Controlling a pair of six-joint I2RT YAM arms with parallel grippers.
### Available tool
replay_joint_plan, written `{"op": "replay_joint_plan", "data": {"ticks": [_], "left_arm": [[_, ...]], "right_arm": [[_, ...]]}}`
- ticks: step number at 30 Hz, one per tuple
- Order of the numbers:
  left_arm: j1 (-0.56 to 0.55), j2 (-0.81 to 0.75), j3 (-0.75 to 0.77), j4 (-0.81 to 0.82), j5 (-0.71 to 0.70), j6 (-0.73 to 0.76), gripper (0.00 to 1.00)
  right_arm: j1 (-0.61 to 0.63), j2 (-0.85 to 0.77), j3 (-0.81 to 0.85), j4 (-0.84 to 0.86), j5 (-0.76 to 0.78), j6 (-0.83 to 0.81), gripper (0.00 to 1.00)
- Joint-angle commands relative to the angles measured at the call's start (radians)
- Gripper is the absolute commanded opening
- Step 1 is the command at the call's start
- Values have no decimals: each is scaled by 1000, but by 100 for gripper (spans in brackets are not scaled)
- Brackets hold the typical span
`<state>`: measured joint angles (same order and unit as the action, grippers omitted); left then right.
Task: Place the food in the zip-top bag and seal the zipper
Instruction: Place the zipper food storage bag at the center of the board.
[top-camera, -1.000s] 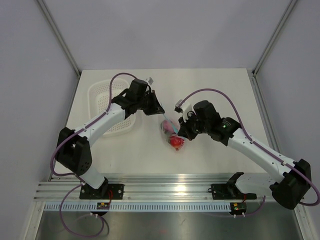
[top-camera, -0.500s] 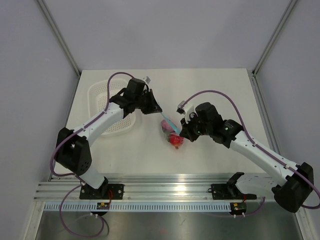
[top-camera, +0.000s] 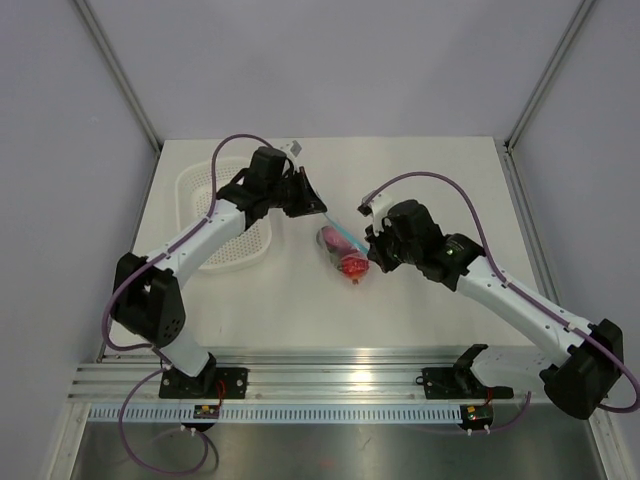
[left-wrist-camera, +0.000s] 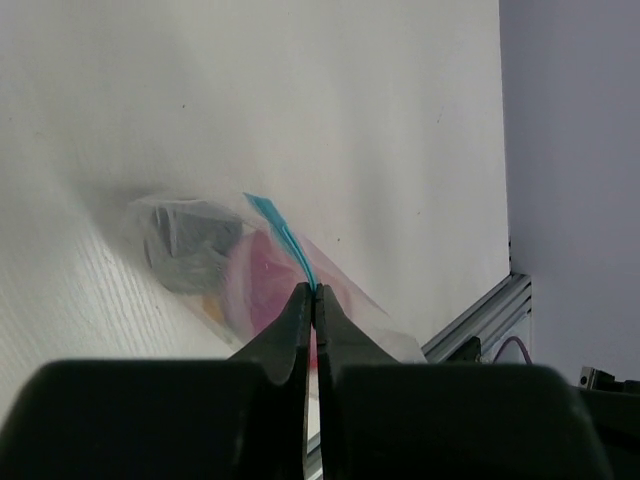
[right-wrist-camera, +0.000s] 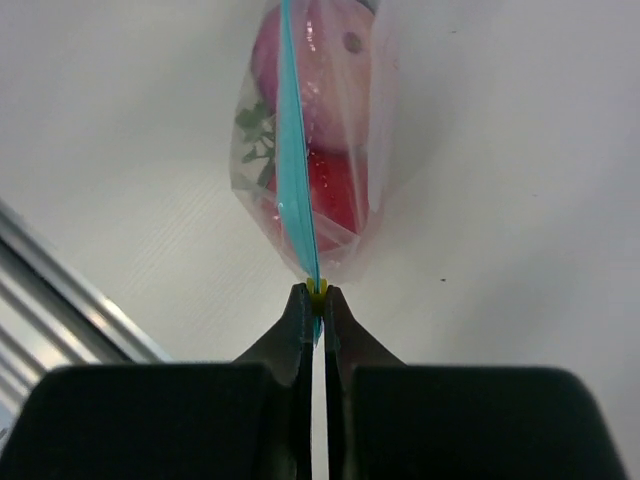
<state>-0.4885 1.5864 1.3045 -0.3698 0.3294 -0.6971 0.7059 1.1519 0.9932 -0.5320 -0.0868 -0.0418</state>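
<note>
The clear zip-top bag (top-camera: 341, 250) hangs stretched between my two grippers just above the table. Its light blue zipper (right-wrist-camera: 296, 170) runs along the top edge. Inside are the pink piece (right-wrist-camera: 325, 60), the red piece (right-wrist-camera: 338, 190) and the green leafy piece (right-wrist-camera: 255, 135). My left gripper (top-camera: 320, 213) is shut on the far end of the zipper (left-wrist-camera: 290, 245); the pink piece (left-wrist-camera: 262, 285) shows behind it. My right gripper (top-camera: 367, 262) is shut on the near end, with a small yellow slider (right-wrist-camera: 317, 289) between its tips.
A white perforated basket (top-camera: 225, 215) stands at the left under my left arm. An aluminium rail (top-camera: 340, 375) runs along the near table edge. Grey walls enclose the table.
My left gripper has pulled back and away from the right one, holding the zipper. The bag has shifted toward the far side and is drawn tighter. My right gripper moved slightly the same way.
</note>
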Motion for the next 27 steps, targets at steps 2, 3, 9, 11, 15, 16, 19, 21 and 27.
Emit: {"op": "replay_joint_plan", "data": {"ticks": [2,3,9,11,15,16,19,21,27], "left_arm": [[27,107,191,102,37,83,0],[27,130,228,91,46,94,0],[40,293,541,28,79,180,20],[54,352,600,-4,88,217,61],[128,385,685,-130,155,239,98],[142,361,653,-124,171,235,99],[188,216,476,-34,157,217,99],[214,143,414,-38,136,225,99],[220,-123,231,-130,-1,317,99]], "right_arm": [[-14,66,129,-42,293,5,0],[-25,71,143,-34,304,-6,0],[-49,121,280,-3,397,-98,0],[-51,147,301,3,375,-135,1],[-49,192,297,-43,222,-135,45],[-49,201,271,-40,210,-115,49],[-49,190,198,16,242,-51,57],[-51,180,177,50,311,-9,65],[-52,181,197,26,556,222,91]]}}
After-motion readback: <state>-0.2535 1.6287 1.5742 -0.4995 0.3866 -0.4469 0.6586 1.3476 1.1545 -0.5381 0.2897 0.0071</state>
